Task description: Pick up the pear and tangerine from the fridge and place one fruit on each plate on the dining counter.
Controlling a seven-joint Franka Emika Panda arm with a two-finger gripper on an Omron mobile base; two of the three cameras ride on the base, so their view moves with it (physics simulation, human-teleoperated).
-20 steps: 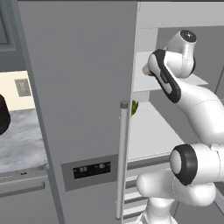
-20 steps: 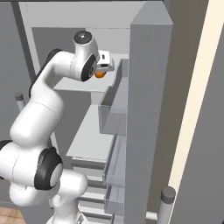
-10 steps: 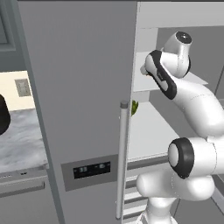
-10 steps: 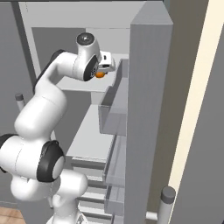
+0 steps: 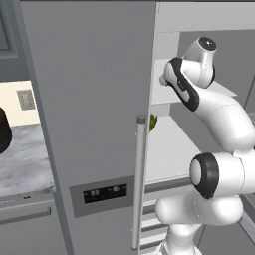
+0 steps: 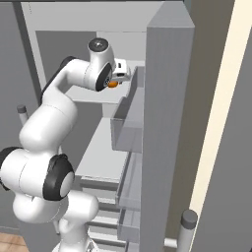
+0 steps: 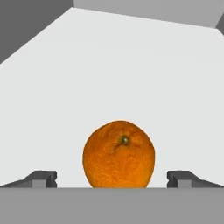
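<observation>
Left of the fridge point(image 5: 94, 99) a marble surface point(image 5: 25, 159) runs past its closed door, and a bit of green point(image 5: 153, 121) peeks out beside the bar handle point(image 5: 138, 179) at the edge of the open compartment. Inside the fridge, the arm reaches up to an upper white shelf point(image 7: 131, 70), where the tangerine point(image 7: 118, 154) sits with its stem end up. The claw point(image 7: 112, 178) stands open around the tangerine, one fingertip point(image 7: 41, 178) to each side and neither touching it; from the right the orange shows just under the hand point(image 6: 113, 83).
</observation>
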